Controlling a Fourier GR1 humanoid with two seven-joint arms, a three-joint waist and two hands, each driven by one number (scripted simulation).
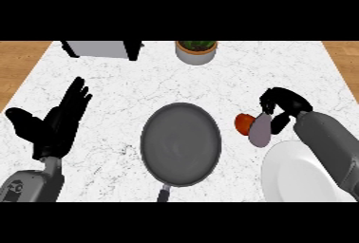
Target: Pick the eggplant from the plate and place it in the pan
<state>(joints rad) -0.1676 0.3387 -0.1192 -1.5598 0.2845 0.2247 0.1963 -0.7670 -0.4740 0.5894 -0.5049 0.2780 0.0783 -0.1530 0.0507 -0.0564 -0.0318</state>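
The right hand (pixel 282 101) has its fingers (pixel 269 100) curled round the eggplant (pixel 259 133), between pan (pixel 181 142) and plate (pixel 294 178) on the white marbled counter (pixel 105 76), while the left hand (pixel 60 124) rests open.

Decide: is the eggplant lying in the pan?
No, the right hand holds the eggplant between the pan and the plate.

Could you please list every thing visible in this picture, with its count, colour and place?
counter: one, white marble, fills the view
pan: one, dark grey, centre, handle toward the lower edge
plate: one, white, lower right
eggplant: one, pale purple, held between pan and plate
round thing: one, orange-red, just left of the eggplant
potted plant: one, green in a pale pot, top centre
box-shaped thing: one, grey, top left
left robot hand: black, open, left side
right robot hand: black, curled round the eggplant
forearms: two, grey, lower corners
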